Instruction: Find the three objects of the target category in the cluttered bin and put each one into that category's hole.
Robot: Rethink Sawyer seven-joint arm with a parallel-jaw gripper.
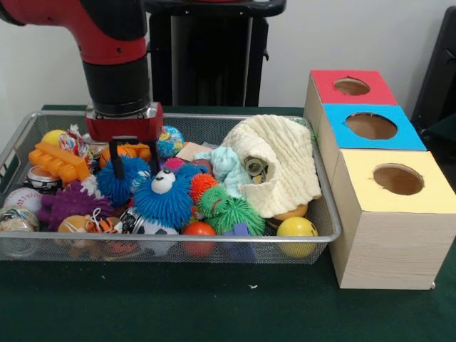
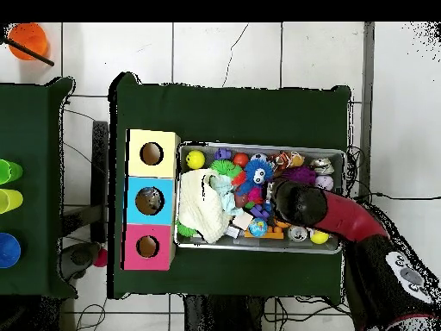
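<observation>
Green tabletop [image 1: 214,313] runs along the front of the frame; on it sits the wire-mesh bin [image 1: 178,251], taken as the reference for every position below. Just inside the bin's front wall: a yellow ball [image 1: 296,228], an orange ball [image 1: 199,229] and a green spiky ball [image 1: 237,212].

Gripper [image 1: 135,169] is down inside the bin, left of its centre, with the red and black arm [image 1: 114,57] coming in from above. Its two dark fingers [image 1: 117,164] are spread apart, open, with nothing between them; their tips are at a blue spiky ball [image 1: 115,184]. A second blue spiky toy with a panda face [image 1: 164,194] lies just to the right of that.

Cream knitted cloth [image 1: 281,167] covers the bin's right end. A small metal item [image 1: 256,168] shows in a fold of that cloth, beside a pale blue rag [image 1: 226,164]. A small tin can [image 1: 41,178] lies at the bin's left end, beside an orange plastic toy [image 1: 58,162]. Purple spiky toy [image 1: 70,203] sits in front of the can.

Outside the bin's right end stand three wooden boxes in a row. The middle one is the blue-topped box [image 1: 402,135], and its round hole [image 1: 371,126] is unobstructed. Red-topped box [image 1: 381,89] sits behind it, yellow-topped box [image 1: 427,187] in front.
</observation>
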